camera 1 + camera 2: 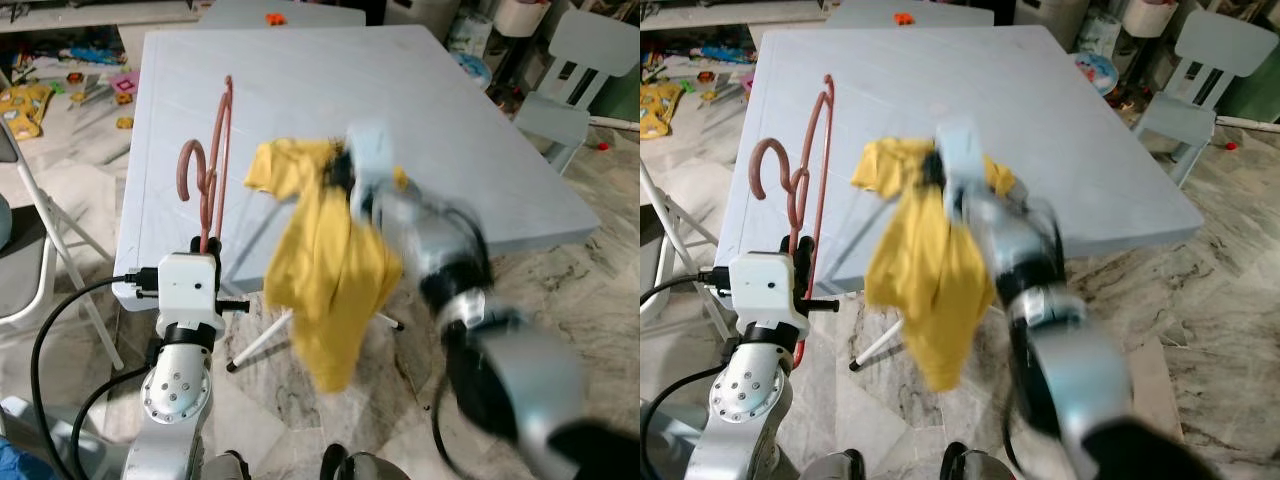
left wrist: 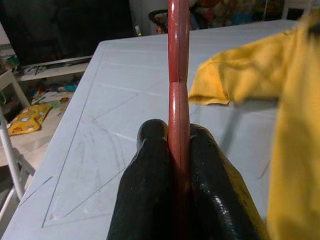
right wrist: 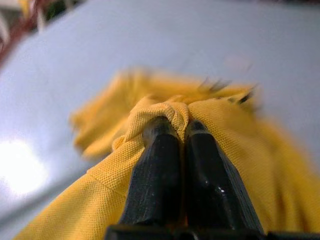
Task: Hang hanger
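— Silver arms fill the near edge of the head views. What has each tool got hold of?

— On the left, the left tool has its two black fingers pressed tight on one shoulder of the reddish-brown plastic hanger, holding it upright with the hook curling off to the left, above the near left corner of the pale blue-grey surface. On the right, the right tool is clamped on a gathered fold of the yellow knitted shirt, which hangs just right of the hanger, close but apparently not touching.

— How will the hanger handle?

— It looks light and stiff: a thin, smooth, rounded rod that would likely turn or slip in a loose pinch. The present hold on one shoulder leaves the hook and the other shoulder free, which seems the sensible place.

— And the shirt?

— Soft and limp. The right wrist view shows a fine piqué weave bunched between the fingertips; most of it droops below the table edge toward the marbled stone floor, with a sleeve sticking out to the left. It should grip easily but will sag and swing, so feeding a hanger shoulder into the neck may be fiddly.

— Anything else about?

— A pale blue chair stands far right, toys litter the floor far left, and white metal legs show under the surface. The right arm is blurred, so its exact pose is unclear.
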Controlling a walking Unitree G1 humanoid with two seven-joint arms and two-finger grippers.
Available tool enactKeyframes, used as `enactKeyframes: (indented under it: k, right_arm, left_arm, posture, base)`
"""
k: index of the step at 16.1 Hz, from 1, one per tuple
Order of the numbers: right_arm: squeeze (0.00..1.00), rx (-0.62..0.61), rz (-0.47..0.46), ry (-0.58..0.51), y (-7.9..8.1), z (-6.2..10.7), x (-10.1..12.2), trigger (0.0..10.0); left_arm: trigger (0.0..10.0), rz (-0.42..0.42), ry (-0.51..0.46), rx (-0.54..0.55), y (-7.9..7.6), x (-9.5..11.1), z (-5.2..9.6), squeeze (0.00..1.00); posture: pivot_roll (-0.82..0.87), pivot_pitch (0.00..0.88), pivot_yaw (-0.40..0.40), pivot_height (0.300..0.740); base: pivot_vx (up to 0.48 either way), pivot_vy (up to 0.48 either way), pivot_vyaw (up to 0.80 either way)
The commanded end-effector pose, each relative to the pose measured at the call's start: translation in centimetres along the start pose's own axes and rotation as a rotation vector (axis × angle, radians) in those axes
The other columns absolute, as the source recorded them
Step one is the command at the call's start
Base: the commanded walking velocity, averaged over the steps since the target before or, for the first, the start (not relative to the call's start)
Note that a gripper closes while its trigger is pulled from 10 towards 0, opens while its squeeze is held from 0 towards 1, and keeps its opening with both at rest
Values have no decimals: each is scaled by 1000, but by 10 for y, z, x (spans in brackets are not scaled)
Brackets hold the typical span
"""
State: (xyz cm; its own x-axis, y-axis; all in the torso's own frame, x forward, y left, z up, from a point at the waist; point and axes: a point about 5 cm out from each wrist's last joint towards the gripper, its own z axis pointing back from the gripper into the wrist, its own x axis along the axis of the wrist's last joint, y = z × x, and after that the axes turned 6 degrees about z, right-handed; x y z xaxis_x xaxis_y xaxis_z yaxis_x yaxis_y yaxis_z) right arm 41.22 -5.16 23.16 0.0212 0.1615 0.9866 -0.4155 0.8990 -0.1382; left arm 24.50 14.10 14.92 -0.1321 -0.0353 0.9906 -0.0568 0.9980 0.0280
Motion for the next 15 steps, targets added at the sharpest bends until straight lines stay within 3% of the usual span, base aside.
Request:
enactKeyframes:
  k: [1, 2, 5, 7, 9, 11, 12, 13, 14, 15]
  right_arm:
    - [0, -57, -17, -83, -9, -1, 26, 0]
    - [0, -118, -68, -215, -17, 0, 71, 0]
    - [0, -214, -170, -496, -36, 17, 148, 0]
    - [0, -271, -132, -669, -46, 35, 189, 0]
    - [0, -314, -27, -724, -50, 41, 197, 0]
    - [0, -279, 74, -650, -44, 31, 176, 0]
    - [0, -234, 124, -563, -39, 22, 150, 1451]
    - [0, -160, 223, -420, -29, 10, 114, 7020]
    - [1000, 65, 322, -116, -10, -2, 36, 10000]
    - [1000, 116, 353, -53, -7, -1, 18, 10000]
  left_arm:
    - [10000, -8, -24, 10, 0, 6, 2, 0]
    - [10000, -11, -24, 25, 3, 7, 3, 0]
    - [10000, -18, -32, 39, 5, 8, 5, 0]
    - [10000, -22, -35, 52, 6, 10, 6, 0]
    - [10000, -22, -36, 57, 5, 10, 7, 0]
    - [10000, -18, -35, 54, 3, 10, 7, 0]
    - [10000, -14, -36, 50, 2, 10, 6, 0]
    - [10000, -12, -35, 47, 1, 10, 6, 0]
    - [10000, -10, -31, 43, 1, 8, 6, 0]
    - [10000, -9, -31, 40, 0, 8, 6, 0]
  posture:
    - [132, 174, -116, 740]
    - [146, 177, -119, 740]
    - [159, 182, -127, 740]
    - [162, 185, -132, 740]
    - [157, 187, -135, 740]
    - [150, 186, -135, 740]
    - [149, 186, -134, 740]
    - [148, 185, -134, 740]
    - [141, 184, -132, 740]
    - [139, 184, -131, 740]
  base:
    - [0, 0, 0]
    - [0, 0, 0]
    - [0, 0, 0]
    - [0, 0, 0]
    - [0, 0, 0]
    - [0, 0, 0]
    - [0, 0, 0]
    - [0, 0, 0]
    - [0, 0, 0]
    - [0, 0, 0]
